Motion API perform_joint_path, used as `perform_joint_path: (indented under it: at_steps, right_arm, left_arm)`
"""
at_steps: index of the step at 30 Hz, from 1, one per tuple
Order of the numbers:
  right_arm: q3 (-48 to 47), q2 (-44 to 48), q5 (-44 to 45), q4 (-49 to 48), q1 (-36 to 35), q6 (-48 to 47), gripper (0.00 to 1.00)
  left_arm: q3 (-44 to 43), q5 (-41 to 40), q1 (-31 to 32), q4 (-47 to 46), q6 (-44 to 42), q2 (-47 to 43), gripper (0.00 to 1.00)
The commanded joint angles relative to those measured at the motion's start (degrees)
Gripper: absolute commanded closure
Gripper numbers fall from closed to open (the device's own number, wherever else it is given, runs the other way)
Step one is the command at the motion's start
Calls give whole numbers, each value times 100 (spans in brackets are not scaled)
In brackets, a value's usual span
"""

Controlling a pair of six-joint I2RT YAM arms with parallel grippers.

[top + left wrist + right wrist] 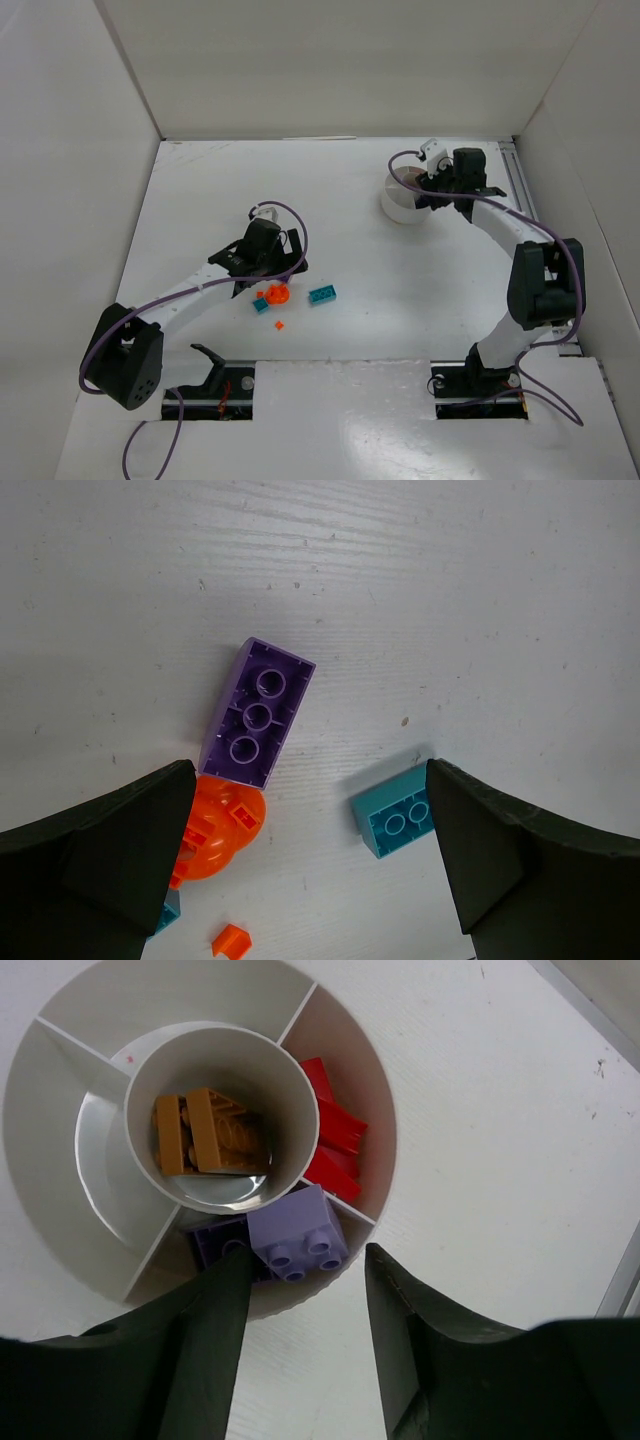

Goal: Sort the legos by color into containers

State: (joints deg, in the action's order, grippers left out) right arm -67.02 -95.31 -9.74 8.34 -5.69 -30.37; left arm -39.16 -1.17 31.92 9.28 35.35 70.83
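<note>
In the left wrist view a purple brick (258, 715), an orange round piece (215, 830), a teal brick (395, 820), a tiny orange bit (231, 940) and a teal bit (170, 910) lie on the table. My left gripper (310, 850) is open and empty above them, its jaws straddling the orange piece and the teal brick. The white dish (60, 1160) holds brown bricks (205, 1132) in its centre ring, red bricks (330, 1140) and purple bricks (295, 1235) in wedges. My right gripper (308, 1280) is open and empty over the dish's rim.
In the top view the loose bricks (322, 294) lie near the table's middle under my left gripper (268, 275). The dish (400, 208) stands at the back right under my right gripper (432, 195). White walls enclose the table.
</note>
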Motion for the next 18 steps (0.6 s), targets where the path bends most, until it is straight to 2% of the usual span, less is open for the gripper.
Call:
perform_joint_path:
  at_steps: [1,12,18]
  right_arm:
    - [49,135,-160,-359,-37,110,47]
    - [155,916,-484,-421,-37,41,47]
    - [383,1550,-1020,-421,33,-118,46]
  left_arm:
    - [-189,-68,33,13,-29,-131,1]
    - [-31,-251,33,65,24,-236,1]
    - [145,-682,95,-337,-327,18,8]
